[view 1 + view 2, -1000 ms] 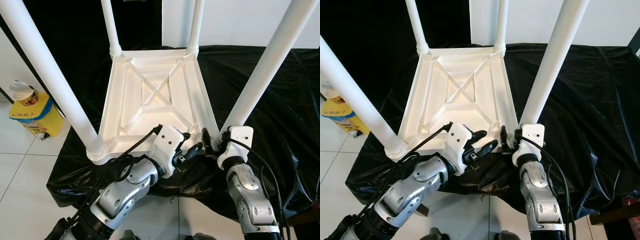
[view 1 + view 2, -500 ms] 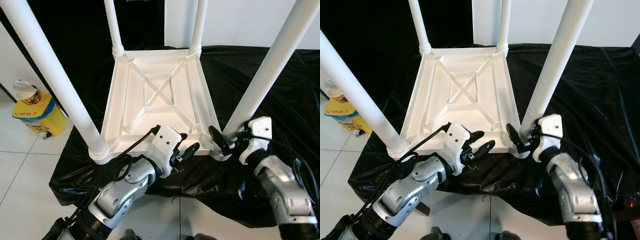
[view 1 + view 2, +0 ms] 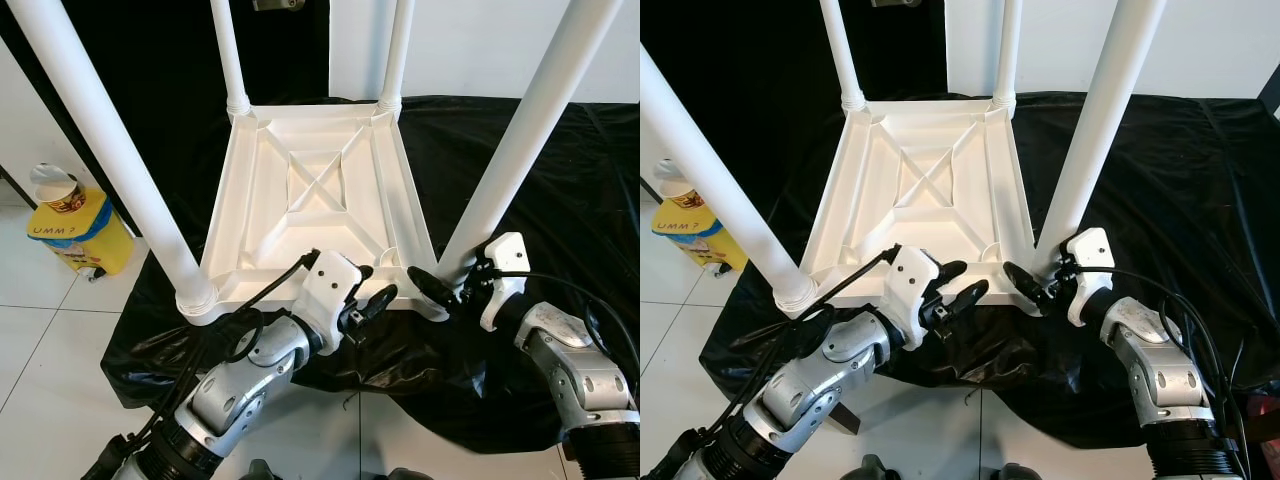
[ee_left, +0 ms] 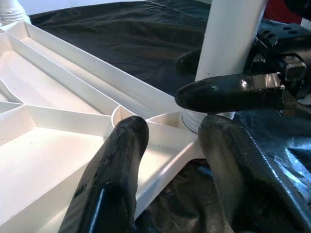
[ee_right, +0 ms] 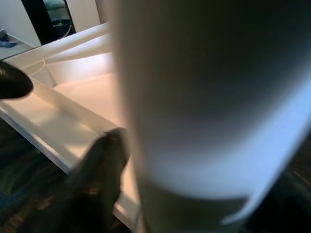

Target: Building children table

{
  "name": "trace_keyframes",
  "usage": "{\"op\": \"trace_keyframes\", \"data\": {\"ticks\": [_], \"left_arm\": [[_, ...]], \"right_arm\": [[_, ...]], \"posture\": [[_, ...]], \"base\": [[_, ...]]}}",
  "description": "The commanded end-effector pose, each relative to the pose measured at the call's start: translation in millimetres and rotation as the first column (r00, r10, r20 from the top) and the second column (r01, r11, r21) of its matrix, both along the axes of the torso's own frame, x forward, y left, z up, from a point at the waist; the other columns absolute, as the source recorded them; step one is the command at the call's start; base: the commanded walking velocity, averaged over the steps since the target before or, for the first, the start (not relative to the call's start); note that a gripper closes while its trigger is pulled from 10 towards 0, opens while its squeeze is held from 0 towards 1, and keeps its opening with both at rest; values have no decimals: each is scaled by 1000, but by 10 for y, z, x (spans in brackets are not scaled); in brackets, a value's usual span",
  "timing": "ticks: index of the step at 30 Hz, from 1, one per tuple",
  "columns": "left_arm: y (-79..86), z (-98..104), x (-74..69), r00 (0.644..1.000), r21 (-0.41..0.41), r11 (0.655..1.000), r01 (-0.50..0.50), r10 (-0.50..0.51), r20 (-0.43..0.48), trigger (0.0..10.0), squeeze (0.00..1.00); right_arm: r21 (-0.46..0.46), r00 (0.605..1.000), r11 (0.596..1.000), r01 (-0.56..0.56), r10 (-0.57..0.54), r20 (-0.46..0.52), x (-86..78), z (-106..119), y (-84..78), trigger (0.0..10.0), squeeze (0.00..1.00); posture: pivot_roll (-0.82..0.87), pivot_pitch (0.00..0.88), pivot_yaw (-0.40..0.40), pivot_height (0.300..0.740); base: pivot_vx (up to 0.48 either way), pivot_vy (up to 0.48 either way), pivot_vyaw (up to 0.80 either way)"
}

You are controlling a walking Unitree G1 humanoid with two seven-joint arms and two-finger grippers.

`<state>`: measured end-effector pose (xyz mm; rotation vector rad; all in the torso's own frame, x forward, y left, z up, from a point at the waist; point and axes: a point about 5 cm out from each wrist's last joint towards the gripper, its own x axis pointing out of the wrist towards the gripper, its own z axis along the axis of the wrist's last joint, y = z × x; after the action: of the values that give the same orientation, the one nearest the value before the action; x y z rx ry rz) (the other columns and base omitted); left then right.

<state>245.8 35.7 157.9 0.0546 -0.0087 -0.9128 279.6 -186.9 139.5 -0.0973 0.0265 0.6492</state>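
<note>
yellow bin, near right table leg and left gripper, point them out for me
yellow bin (image 3: 72,236), left eye view, on its yellow front face.
near right table leg (image 3: 520,140), left eye view, midway up the white tube.
left gripper (image 3: 372,292), left eye view, between its two black fingertips.

We seem to be indoors on a white tiled floor (image 3: 40,340), beside a black plastic sheet (image 3: 560,200), white wall (image 3: 480,50) and yellow container (image 3: 75,235).

A white plastic table (image 3: 318,195) lies upside down on a black sheet (image 3: 560,220), ribbed underside up, its four round legs (image 3: 512,160) standing upright at the corners.
</note>
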Motion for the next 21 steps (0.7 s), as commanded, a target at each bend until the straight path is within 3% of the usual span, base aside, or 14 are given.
{"op": "trace_keyframes", "data": {"ticks": [1,5,6,12,18,21], "left_arm": [[-23,-12,-45,987,22,987,159,-159,0,10000,0],[-18,-11,-32,987,33,986,161,-161,5,10000,0],[-16,-11,-29,987,37,986,161,-161,7,10000,0],[-15,-10,-28,987,39,986,161,-162,8,10000,0],[-22,-6,-32,987,37,986,161,-161,9,10000,0],[-20,-7,-33,987,36,986,160,-160,8,10000,0]], "right_arm": [[-7,998,999,-47,47,-45,-30,-102,66,0,0],[-8,999,1000,-25,25,-47,-5,-126,38,0,0],[-7,999,1000,-20,20,-48,2,-129,48,10000,0],[-1,999,1000,-5,5,-44,16,-128,67,10000,0],[41,982,981,189,-189,-5,62,-77,150,10000,0],[46,979,978,205,-206,0,54,-81,183,10000,0]], "posture": [[52,64,1,740],[52,60,5,740],[50,59,6,740],[49,60,7,740],[49,68,5,740],[49,69,6,740]], "base": [[0,0,0],[0,0,0],[0,0,0],[0,0,0],[0,0,0],[0,0,0]]}}
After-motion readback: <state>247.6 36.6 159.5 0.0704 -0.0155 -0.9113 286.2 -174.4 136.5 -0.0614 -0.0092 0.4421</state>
